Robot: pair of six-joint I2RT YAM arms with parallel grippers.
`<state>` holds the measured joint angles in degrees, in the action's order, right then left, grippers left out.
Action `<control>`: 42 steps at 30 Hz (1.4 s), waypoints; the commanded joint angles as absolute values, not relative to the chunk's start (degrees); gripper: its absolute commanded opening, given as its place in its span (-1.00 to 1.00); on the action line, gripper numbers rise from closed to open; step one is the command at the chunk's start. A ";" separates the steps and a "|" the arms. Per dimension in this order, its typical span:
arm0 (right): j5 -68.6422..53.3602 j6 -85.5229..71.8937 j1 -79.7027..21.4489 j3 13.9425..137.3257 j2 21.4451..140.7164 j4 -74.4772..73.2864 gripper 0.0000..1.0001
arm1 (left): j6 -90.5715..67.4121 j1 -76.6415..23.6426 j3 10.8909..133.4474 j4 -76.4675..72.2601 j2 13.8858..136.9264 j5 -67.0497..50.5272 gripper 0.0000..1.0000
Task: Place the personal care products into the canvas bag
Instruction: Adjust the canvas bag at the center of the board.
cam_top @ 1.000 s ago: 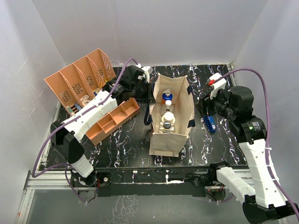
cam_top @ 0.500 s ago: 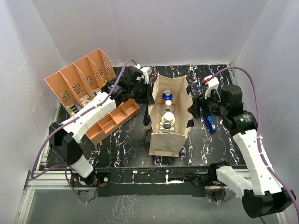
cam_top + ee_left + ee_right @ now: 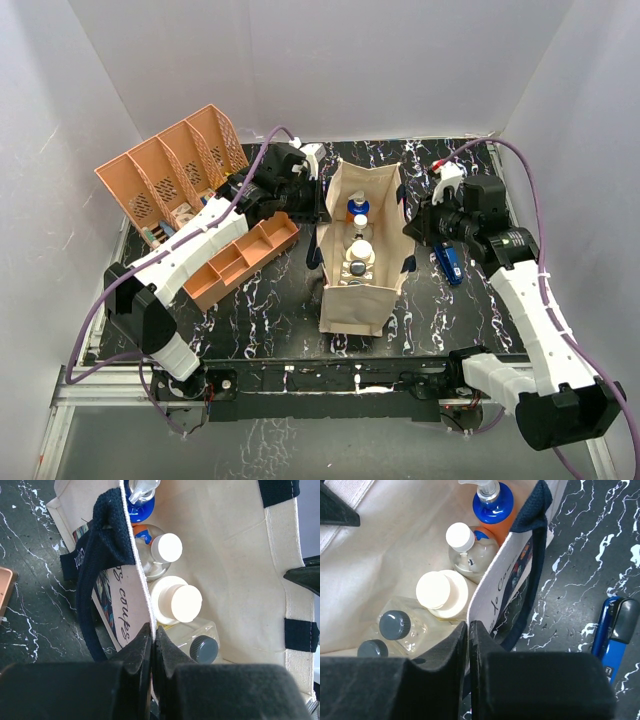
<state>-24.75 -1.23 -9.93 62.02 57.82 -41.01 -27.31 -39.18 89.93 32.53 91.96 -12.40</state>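
The cream canvas bag [image 3: 362, 300] with navy handles stands mid-table, mouth open. Inside it are the personal care products: a blue spray-top bottle [image 3: 492, 502], a clear white-capped bottle [image 3: 165, 547], a cream cylinder [image 3: 440, 594] and clear dark-capped bottles [image 3: 204, 647]. My left gripper [image 3: 153, 630] is shut on the bag's left rim [image 3: 142, 585]. At the opposite side, my right gripper [image 3: 468, 626] is shut on the right rim [image 3: 492, 580]. Both arms meet the bag at its top in the top view, left gripper [image 3: 322, 210] and right gripper [image 3: 410, 228].
An orange perforated rack [image 3: 170, 170] stands at the back left. A low orange compartment tray [image 3: 240, 260] lies left of the bag. A slim blue flat object [image 3: 449, 263] rests on the black marbled table [image 3: 280, 320] just right of the bag, under my right arm.
My right arm has swung left to the bag and its gripper has gone from open to shut on the right rim. The left gripper has held the left rim throughout.
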 commanded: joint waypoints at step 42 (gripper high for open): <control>-23.11 8.69 -9.05 86.79 68.44 -43.16 -0.39 | -23.66 -32.83 90.15 29.86 78.62 -14.08 0.07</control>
<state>-24.97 4.62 -9.26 81.89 66.67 -40.53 -26.00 -34.39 88.36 30.00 80.62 -14.24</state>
